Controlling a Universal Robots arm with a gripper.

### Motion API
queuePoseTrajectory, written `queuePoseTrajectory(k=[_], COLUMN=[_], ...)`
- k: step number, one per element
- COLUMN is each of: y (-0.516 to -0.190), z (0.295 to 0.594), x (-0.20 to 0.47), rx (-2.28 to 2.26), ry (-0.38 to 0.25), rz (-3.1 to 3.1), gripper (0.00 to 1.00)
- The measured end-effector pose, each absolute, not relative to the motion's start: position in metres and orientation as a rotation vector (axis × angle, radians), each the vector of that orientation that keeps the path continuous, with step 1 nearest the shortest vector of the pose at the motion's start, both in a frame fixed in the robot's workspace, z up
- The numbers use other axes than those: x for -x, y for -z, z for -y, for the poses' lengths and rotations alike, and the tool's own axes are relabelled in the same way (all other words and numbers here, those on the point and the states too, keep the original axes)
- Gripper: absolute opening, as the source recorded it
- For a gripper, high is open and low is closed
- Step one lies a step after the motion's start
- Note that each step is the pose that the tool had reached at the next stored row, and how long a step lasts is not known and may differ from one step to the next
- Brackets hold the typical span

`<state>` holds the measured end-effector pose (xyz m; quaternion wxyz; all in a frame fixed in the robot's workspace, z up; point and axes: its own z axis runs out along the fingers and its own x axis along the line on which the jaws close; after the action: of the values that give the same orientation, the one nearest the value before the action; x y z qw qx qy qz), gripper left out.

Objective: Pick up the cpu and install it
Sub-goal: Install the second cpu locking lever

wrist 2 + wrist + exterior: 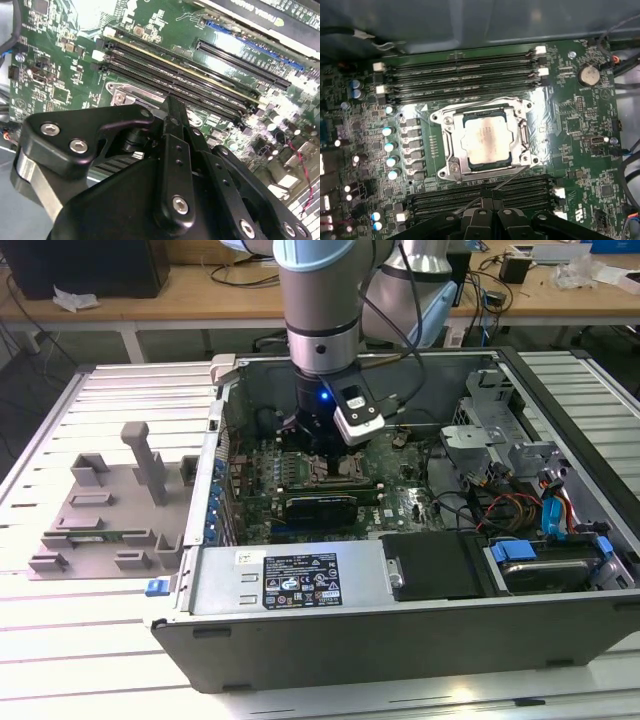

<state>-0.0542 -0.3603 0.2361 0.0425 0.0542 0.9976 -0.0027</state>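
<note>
- Nearest me in the exterior view is the open computer case [330, 640], lying on its side on the slatted table [90, 640], with the power supply [290, 582] along its near wall.
- Just past that, at about 9 o'clock from the case, a grey plastic fixture tray [105, 510] sits on the table, well apart from the arm.
- In the middle of the case the arm [320, 310] reaches straight down, and its gripper [325, 445] hangs low over the green motherboard [400, 505].
- In the first wrist view the cpu [485, 139] lies flat in the black-framed socket [485, 141], silver top up, seated square inside the metal frame rather than carried.
- The gripper [492, 217] shows there as black linkages drawn together, the tips near one another with nothing between them; I judge it closed or nearly so and empty, though the very tips are hard to make out.
- The relation that matters: the cpu lies at 12 o'clock from the gripper in that view, just beyond the tips across one bank of memory slots [485, 192], its edges running parallel to those slots.
- In the second wrist view the gripper [175, 165] body sits close above the board, with the long memory slots [175, 75] running beyond it.
- Farther off, a second bank of memory slots [460, 75] lies past the socket, and a coin cell battery [590, 75] sits at about 2 o'clock from the cpu.
- As I judge it, the chip is already in its seat.
</note>
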Motion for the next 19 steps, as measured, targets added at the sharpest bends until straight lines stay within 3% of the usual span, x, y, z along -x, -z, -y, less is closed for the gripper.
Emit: queuePoseTrajectory(k=[19], y=[-0.2320], z=[0.3648], x=[0.0554], rx=[0.075], ry=[-0.028], rz=[-3.094], gripper=[0.11])
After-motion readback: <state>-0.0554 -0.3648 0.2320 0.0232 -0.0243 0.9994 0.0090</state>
